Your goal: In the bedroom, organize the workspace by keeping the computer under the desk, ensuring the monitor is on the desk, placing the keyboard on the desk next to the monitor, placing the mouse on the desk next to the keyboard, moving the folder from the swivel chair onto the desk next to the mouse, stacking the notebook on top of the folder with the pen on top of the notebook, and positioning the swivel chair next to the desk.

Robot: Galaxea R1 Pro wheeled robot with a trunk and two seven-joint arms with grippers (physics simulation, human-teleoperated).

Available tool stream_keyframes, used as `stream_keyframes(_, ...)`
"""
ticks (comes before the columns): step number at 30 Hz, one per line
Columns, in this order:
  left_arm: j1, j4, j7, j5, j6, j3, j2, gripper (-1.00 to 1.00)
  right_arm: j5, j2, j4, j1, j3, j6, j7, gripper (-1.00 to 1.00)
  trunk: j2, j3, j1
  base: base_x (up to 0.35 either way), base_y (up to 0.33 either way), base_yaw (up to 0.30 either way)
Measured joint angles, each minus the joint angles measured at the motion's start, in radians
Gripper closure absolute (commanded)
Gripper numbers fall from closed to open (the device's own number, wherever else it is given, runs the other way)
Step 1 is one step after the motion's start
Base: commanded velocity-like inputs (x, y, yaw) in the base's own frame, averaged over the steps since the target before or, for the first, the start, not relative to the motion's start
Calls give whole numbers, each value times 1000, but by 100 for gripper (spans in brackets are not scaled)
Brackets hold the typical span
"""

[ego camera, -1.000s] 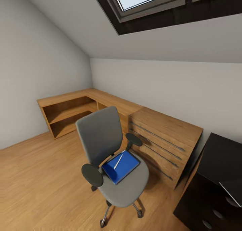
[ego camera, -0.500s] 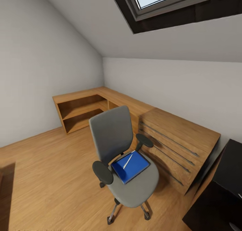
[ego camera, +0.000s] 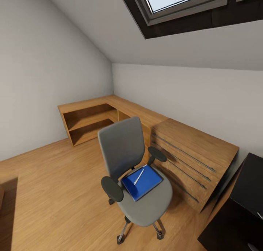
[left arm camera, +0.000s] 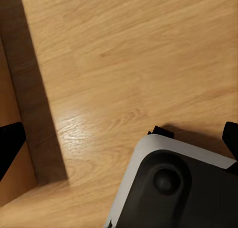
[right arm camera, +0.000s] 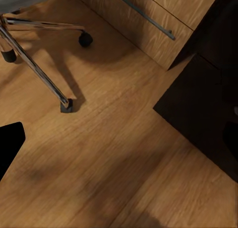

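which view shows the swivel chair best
The head view: the whole swivel chair shows there, backrest, armrests and seat, with the blue folder and pen lying on it. The right wrist view catches just its chrome legs and castors; the left wrist view looks at the floor and the robot's base.

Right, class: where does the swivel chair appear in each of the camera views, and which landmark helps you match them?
Head view: swivel chair at centre, blue folder on its seat.
Right wrist view: its chrome legs and castors at the upper left.
Left wrist view: floor and the robot's base.
Shared landmark: the wooden drawer unit beside the chair, also in the right wrist view.
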Motion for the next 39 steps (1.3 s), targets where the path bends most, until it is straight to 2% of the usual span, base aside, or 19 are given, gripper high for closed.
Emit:
stream_keyframes(6,0,-1,0,1,0,0,1,-100,0,5,-1,0,0,0,0,-100,42,19,-23,0,0,52)
stream_keyframes(16,0,0,0,2,3,0,2,-100,2,6,2,0,1,0,2,-100,112,50,-61,0,0,201)
stream_keyframes(39,0,1,0,4,11,0,2,-100,7,3,4,0,2,2,4,-100,273,122,-150,0,0,8)
